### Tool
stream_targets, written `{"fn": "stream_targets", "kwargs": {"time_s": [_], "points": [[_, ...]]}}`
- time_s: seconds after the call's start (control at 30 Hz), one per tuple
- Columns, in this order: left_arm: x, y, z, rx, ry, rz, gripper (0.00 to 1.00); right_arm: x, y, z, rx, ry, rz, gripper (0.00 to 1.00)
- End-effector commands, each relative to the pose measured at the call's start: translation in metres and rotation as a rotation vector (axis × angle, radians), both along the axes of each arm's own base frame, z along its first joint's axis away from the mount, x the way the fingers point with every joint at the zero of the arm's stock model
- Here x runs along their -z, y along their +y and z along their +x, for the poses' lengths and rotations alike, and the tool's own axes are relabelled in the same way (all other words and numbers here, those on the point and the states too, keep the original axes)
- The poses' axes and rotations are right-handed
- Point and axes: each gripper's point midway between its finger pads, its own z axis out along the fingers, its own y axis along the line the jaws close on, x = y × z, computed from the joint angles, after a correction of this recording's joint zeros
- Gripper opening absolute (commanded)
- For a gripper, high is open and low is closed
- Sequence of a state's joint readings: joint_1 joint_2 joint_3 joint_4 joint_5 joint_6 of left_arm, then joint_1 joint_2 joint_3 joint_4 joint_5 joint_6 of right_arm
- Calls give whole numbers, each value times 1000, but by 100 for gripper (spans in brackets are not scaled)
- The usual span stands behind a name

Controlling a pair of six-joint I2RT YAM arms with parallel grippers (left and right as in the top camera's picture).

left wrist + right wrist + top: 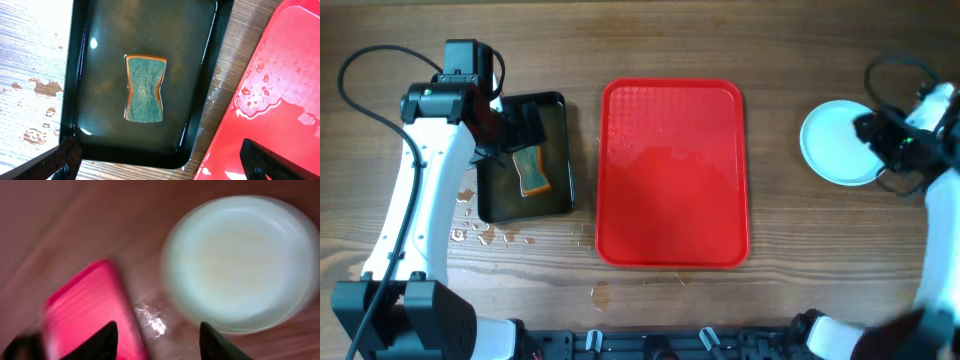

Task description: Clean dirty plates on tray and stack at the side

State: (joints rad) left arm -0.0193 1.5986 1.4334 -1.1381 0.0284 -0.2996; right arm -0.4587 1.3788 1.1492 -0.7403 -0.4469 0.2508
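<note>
your large red rectangular plastic tray (670, 170) carries no plates now, only a film of water on its textured face, so the washing looks finished. the round pale-blue plates (835, 143) sit as one pile on the wooden worktop (670, 40), well right of that tray. the top one looks clean; how many lie beneath can't be told. the right claw (157, 340) hovers by the pile, blurred, fingers apart and empty. left of the red tray, the left claw (165, 162) hangs wide and empty over a small black rectangular tray (80, 75) of murky water holding a waisted, green-faced sponge (144, 88). little seems left to do.
</note>
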Motion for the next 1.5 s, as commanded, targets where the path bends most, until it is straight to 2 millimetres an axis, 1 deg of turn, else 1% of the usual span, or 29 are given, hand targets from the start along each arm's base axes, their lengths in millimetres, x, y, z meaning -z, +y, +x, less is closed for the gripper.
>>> {"fn": "stream_targets", "kwargs": {"time_s": [0.0, 0.03, 0.07, 0.1, 0.13, 0.17, 0.2, 0.23, 0.3, 0.37, 0.4, 0.47, 0.57, 0.6, 0.67, 0.73, 0.77, 0.8, 0.83, 0.87, 0.93, 0.97, 1.1, 1.17, 1.27, 1.33, 1.47], "points": [[0, -1, 0, 5, -1, -7, 100, -82, 102, -32, -348, -239, -12, 54], [0, -1, 0, 5, -1, -7, 100, -96, 124, -48, -408, -274, -18, 58], [0, -1, 0, 5, -1, -7, 100, -108, 144, -64, -463, -310, -20, 71], [0, -1, 0, 5, -1, -7, 100, -119, 160, -81, -503, -340, -16, 100], [0, -1, 0, 5, -1, -7, 100, -130, 175, -99, -538, -375, -6, 100], [0, -1, 0, 5, -1, -7, 100, -138, 183, -113, -548, -393, 18, 100], [0, -1, 0, 5, -1, -7, 100, -147, 190, -129, -538, -408, 63, 100], [0, -1, 0, 5, -1, -7, 100, -153, 191, -137, -523, -424, 88, 100], [0, -1, 0, 5, -1, -7, 100, -158, 191, -148, -481, -425, 134, 100], [0, -1, 0, 5, -1, -7, 100, -151, 177, -152, -440, -419, 40, 100], [0, -1, 0, 5, -1, -7, 100, -144, 173, -158, -454, -410, -19, 100], [0, -1, 0, 5, -1, -7, 100, -140, 166, -164, -490, -427, -131, 100], [0, -1, 0, 5, -1, -7, 100, -133, 152, -164, -554, -521, -376, 100], [0, -1, 0, 5, -1, -7, 100, -128, 148, -162, -553, -567, -434, 100], [0, -1, 0, 5, -1, -7, 100, -118, 146, -155, -537, -667, -489, 100], [0, -1, 0, 5, -1, -7, 100, -93, 144, -155, -522, -689, -498, 100], [0, -1, 0, 5, -1, -7, 100, -67, 143, -158, -520, -666, -492, 100], [0, -1, 0, 5, -1, -7, 100, -51, 142, -159, -517, -657, -496, 100], [0, -1, 0, 5, -1, -7, 100, -39, 138, -155, -492, -673, -516, 100], [0, -1, 0, 5, -1, -7, 100, -34, 133, -148, -459, -714, -543, 100], [0, -1, 0, 5, -1, -7, 100, -33, 133, -136, -426, -827, -578, 100], [0, -1, 0, 5, -1, -7, 100, -29, 132, -129, -410, -886, -594, 100], [0, -1, 0, 5, -1, -7, 100, -7, 134, -112, -392, -976, -599, 100], [0, -1, 0, 5, -1, -7, 100, 1, 134, -108, -368, -1012, -580, 100], [0, -1, 0, 5, -1, -7, 100, 0, 134, -108, -371, -1010, -594, 100], [0, -1, 0, 5, -1, -7, 100, 5, 134, -107, -376, -990, -588, 100], [0, -1, 0, 5, -1, -7, 100, 6, 134, -107, -376, -989, -588, 100]]}}
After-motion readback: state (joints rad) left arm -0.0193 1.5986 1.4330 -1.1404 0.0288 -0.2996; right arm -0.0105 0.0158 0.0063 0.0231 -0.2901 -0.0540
